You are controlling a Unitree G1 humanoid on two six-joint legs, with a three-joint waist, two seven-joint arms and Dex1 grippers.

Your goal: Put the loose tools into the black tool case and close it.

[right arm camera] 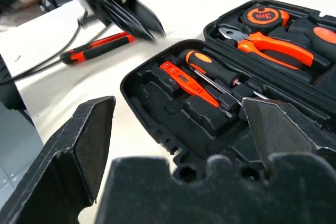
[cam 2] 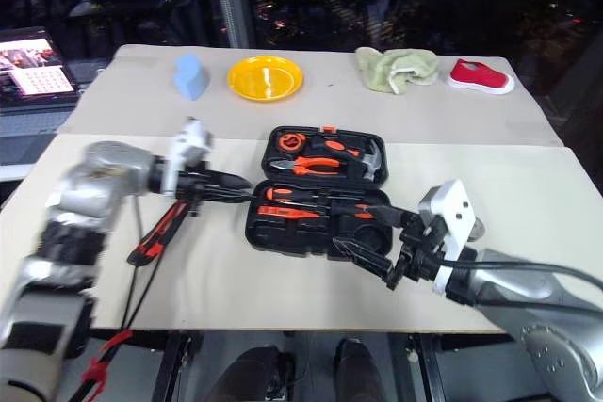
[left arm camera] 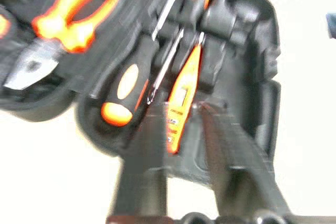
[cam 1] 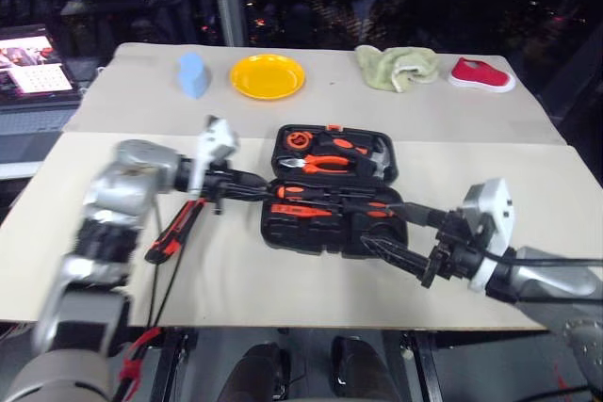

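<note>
Black tool case (cam 1: pixel 330 190) lying open at table centre, hinged like a book: far half at 12 o'clock carrying the orange-handled pliers (cam 1: pixel 325 164), an orange tape measure (cam 1: pixel 298 140) and a hammer (cam 1: pixel 380 155); near half at 6 o'clock seating a black-and-orange-handled screwdriver (right arm camera: pixel 212 69) with the slim orange tester screwdriver (right arm camera: pixel 189 83) just beside it. Out at 9 o'clock of the case, lying loose on the table (cam 1: pixel 283 280), the orange-and-black utility knife (cam 1: pixel 177 229), well apart from the case. Left gripper (cam 1: pixel 252 185) reaching in from 9 o'clock, fingers parted and released, gripping nothing, tips at the case's left edge just short of the tester screwdriver's handle end. Right gripper (cam 1: pixel 384 228) coming in from 4 o'clock, jaws spread wide and empty, hovering over the near right corner of the case. Along the far edge at 12 o'clock, left to right: a blue block (cam 1: pixel 193 74), yellow plate (cam 1: pixel 268 76), green cloth (cam 1: pixel 397 67), red shoe (cam 1: pixel 480 73). Laptop (cam 1: pixel 36 68) off at 10 o'clock.
</note>
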